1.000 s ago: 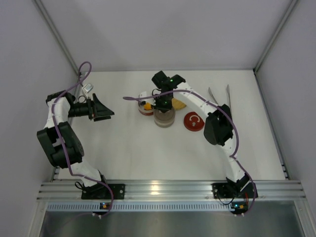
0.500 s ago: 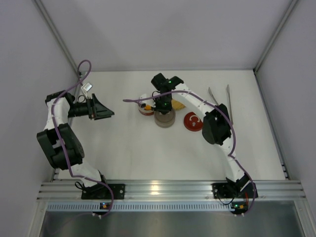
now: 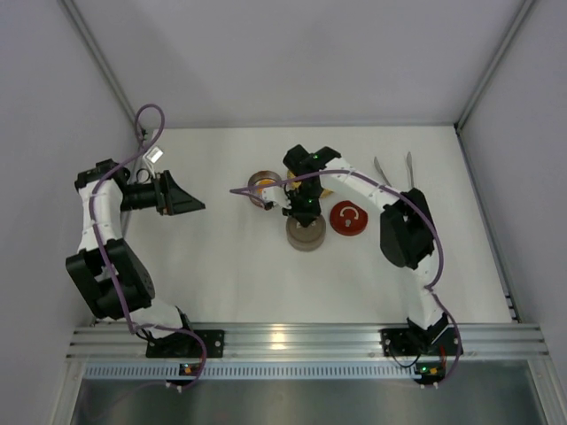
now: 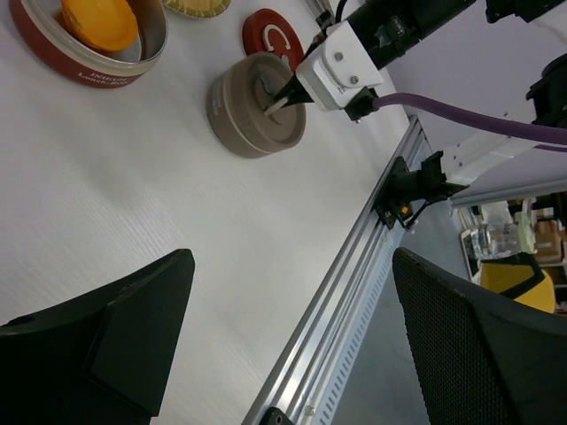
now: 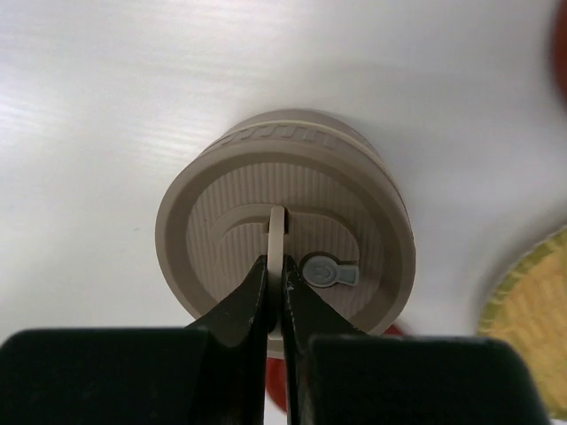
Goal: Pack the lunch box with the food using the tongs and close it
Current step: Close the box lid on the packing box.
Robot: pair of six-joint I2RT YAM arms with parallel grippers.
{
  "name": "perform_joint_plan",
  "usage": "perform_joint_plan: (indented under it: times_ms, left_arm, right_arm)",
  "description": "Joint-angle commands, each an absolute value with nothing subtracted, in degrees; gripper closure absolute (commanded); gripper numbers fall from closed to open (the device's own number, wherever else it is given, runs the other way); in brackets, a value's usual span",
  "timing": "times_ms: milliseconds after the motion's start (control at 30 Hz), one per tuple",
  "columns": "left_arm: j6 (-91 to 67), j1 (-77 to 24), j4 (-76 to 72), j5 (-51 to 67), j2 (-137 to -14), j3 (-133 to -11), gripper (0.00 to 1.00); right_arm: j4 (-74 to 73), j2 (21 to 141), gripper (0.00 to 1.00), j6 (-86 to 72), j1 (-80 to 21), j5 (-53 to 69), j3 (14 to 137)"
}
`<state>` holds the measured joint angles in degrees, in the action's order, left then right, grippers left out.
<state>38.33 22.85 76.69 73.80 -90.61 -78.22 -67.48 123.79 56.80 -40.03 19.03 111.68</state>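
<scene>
The right jaws are clenched on the thin upright tab at the centre of the lid of a closed round beige tin (image 5: 282,257), the tab pinched flat between the two black tips with the tin hanging straight below them. Whether the tin rests on the white surface (image 3: 230,266) or is just clear of it I cannot tell. The food in view, one orange ball (image 4: 99,22), lies inside an open red tin (image 3: 252,180) at about 10 o'clock from the beige tin, near it but apart from the jaws. The tongs (image 3: 409,168) lie untouched on the surface at about 2 o'clock, well apart, toward the far right corner. The right arm (image 3: 390,199) rises from the near edge, folds at its elbow on the right, reaches across toward 10 o'clock and turns its wrist down over the lid. The left arm (image 3: 97,208) stands folded on the left side, its left jaws spread wide, pointing toward 3 o'clock and grasping nothing. Counted: one ball, one red tin, one closed beige tin, one red lid (image 3: 347,218) just beside the beige one at 2 o'clock, one pair of tongs, and one woven yellow plate (image 5: 532,328), mostly hidden.
</scene>
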Motion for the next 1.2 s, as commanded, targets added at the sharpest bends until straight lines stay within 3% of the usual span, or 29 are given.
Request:
perform_joint_plan:
  times_ms: [0,267,433,733,967,1167]
  left_arm:
    - [42.37,23.2,85.35,74.36,-85.09,-77.96,0.02]
    - [33.6,23.12,74.63,69.27,-74.11,-75.15,0.02]
    - [29.97,22.42,69.87,67.94,-69.97,-73.57,0.02]
    - [24.1,17.05,62.68,63.81,-66.54,-71.64,0.02]
    - [20.4,16.52,57.22,62.84,-64.34,-69.61,0.02]
    - [17.05,16.52,53.62,64.77,-64.25,-67.24,0.02]
  right_arm:
    - [-69.61,115.06,1.0,55.55,-40.95,23.29,103.73]
    - [-59.79,99.77,1.0,48.62,-45.88,21.62,83.36]
    - [-55.73,94.49,1.0,46.58,-46.32,20.39,77.0]
    - [-59.68,94.83,1.0,56.5,-46.14,19.33,84.8]
    - [-62.84,98.17,1.0,73.28,-45.35,22.94,84.82]
    - [-62.67,99.75,1.0,78.13,-44.21,21.54,84.38]
